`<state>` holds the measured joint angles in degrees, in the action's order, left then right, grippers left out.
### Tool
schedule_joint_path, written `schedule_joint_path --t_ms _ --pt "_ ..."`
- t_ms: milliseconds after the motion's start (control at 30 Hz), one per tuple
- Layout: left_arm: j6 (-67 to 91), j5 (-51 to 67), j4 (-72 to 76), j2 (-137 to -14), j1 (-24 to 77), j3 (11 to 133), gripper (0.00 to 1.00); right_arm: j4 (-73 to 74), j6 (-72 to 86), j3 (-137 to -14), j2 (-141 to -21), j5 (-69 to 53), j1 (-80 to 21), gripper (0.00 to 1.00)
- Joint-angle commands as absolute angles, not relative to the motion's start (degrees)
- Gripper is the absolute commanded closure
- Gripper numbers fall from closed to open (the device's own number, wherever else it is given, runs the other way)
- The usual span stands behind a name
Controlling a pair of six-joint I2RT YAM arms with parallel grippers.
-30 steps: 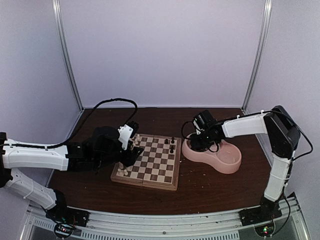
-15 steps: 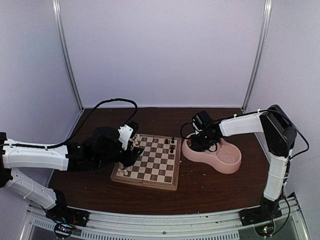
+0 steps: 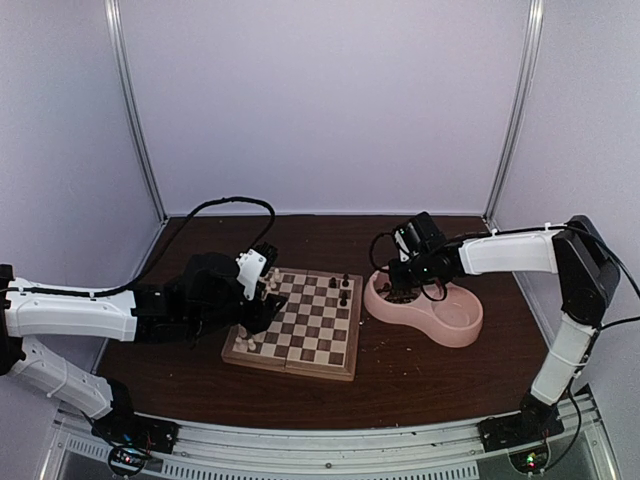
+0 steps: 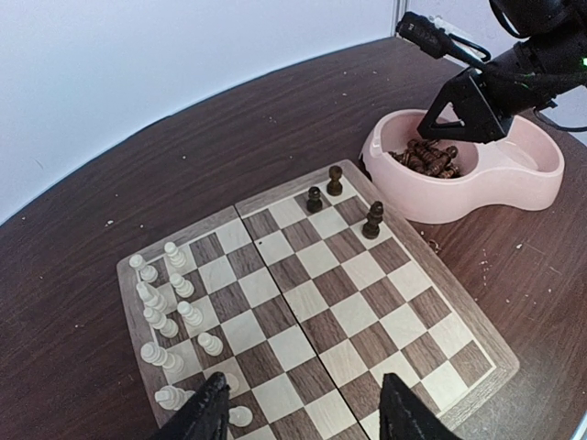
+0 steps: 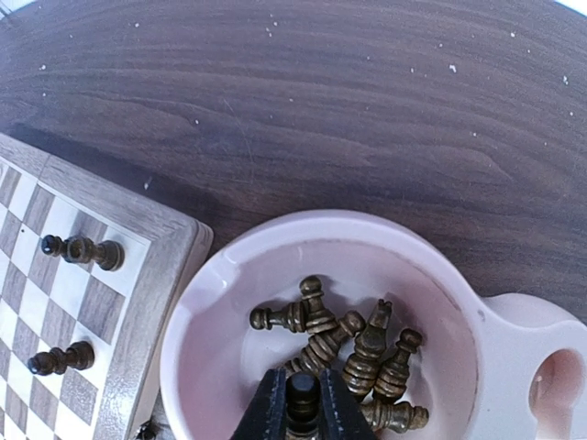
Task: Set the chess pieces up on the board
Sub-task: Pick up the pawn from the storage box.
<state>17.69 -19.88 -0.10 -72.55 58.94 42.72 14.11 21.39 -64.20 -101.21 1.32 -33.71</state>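
Note:
The board (image 4: 316,302) lies on the table with several cream chess pieces (image 4: 170,293) along its left edge. Three dark pieces (image 4: 372,220) stand near its far right corner. More dark pieces (image 5: 367,353) lie heaped in the left cup of the pink double bowl (image 5: 303,229). My right gripper (image 5: 302,390) hangs over that cup, shut on a dark piece (image 5: 303,396) held upright between its fingers. My left gripper (image 4: 303,390) hovers open above the board's near rows, holding nothing. In the top view the left gripper (image 3: 268,300) is over the board's left side (image 3: 290,366).
The pink double bowl (image 3: 455,335) sits just right of the board; its right cup looks bare. Crumbs speckle the dark wooden table (image 3: 400,385). White walls and two metal posts (image 3: 135,110) close in the back and sides.
My right gripper has closed on a dark piece in the bowl, and its wrist has shifted slightly right and up. The left arm has not moved.

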Motion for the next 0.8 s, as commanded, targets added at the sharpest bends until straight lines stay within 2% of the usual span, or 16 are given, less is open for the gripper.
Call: schedule_joint_path --t_ms 0,367,767 --pt "18.19 -19.95 1.27 -71.98 58.78 43.41 0.44 12.42 21.5 -63.16 -99.53 1.85 -33.62 0.86" --pt "18.36 -19.76 1.27 -72.09 58.75 43.52 0.44 9.63 19.85 -61.17 -97.4 0.17 -33.66 0.85" --pt "21.09 -19.32 1.18 -70.76 57.37 42.65 0.41 -12.13 11.22 -49.18 -86.67 -14.76 -40.26 0.87"
